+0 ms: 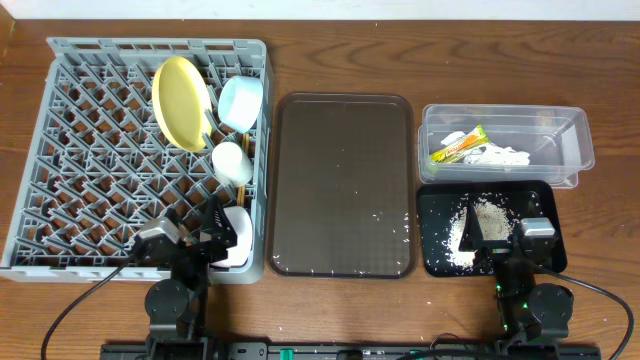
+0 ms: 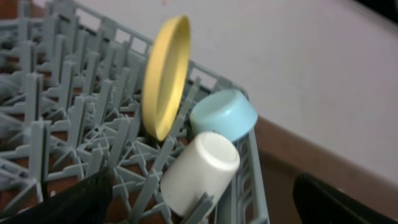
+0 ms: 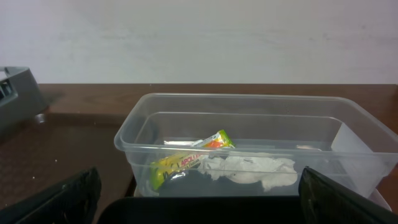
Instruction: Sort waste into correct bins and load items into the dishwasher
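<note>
In the grey dishwasher rack the yellow plate stands on edge. Beside it are the light blue bowl and the white cup. The white bowl sits at the rack's front right corner. I cannot make out the chopsticks. My left gripper hangs open over the rack's front, and the cup lies just ahead between its fingers, untouched. My right gripper is open over the black tray, which holds crumbs. The clear tub holds the wrapper and tissue.
The dark brown serving tray lies between the rack and the bins, with a few specks on it. The clear tub sits directly behind the black tray. Both arm bases stand at the table's front edge.
</note>
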You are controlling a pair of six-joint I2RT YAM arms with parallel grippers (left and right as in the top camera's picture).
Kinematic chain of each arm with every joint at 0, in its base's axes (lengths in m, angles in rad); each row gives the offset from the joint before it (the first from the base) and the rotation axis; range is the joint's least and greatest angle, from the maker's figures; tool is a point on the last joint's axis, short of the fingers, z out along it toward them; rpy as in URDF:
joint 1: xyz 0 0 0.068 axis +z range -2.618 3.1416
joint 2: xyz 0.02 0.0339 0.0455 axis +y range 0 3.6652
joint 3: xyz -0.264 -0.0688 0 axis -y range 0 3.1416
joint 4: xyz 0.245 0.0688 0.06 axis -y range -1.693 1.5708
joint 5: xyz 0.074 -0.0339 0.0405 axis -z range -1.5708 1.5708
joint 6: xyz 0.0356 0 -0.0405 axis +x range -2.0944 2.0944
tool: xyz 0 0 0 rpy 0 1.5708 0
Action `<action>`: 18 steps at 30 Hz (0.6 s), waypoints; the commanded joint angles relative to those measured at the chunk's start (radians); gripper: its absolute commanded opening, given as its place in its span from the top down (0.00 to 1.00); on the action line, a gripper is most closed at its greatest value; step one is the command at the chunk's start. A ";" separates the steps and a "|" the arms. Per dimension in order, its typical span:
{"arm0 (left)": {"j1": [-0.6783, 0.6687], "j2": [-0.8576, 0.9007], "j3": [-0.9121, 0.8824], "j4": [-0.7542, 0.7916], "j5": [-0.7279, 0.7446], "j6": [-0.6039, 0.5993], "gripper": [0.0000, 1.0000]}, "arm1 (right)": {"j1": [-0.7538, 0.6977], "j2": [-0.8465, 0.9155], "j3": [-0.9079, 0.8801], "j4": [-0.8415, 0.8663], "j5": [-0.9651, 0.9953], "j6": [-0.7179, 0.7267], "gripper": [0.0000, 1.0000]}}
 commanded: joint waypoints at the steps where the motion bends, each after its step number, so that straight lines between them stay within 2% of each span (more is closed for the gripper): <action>1: -0.011 -0.008 -0.010 -0.052 0.065 0.220 0.06 | -0.009 -0.006 -0.001 -0.004 -0.004 0.006 0.01; 4: -0.011 -0.008 -0.010 -0.046 0.130 0.349 0.06 | -0.009 -0.006 -0.001 -0.004 -0.004 0.006 0.01; 18: -0.011 -0.008 -0.010 -0.046 0.125 0.343 0.06 | -0.009 -0.005 -0.001 -0.004 -0.004 0.006 0.01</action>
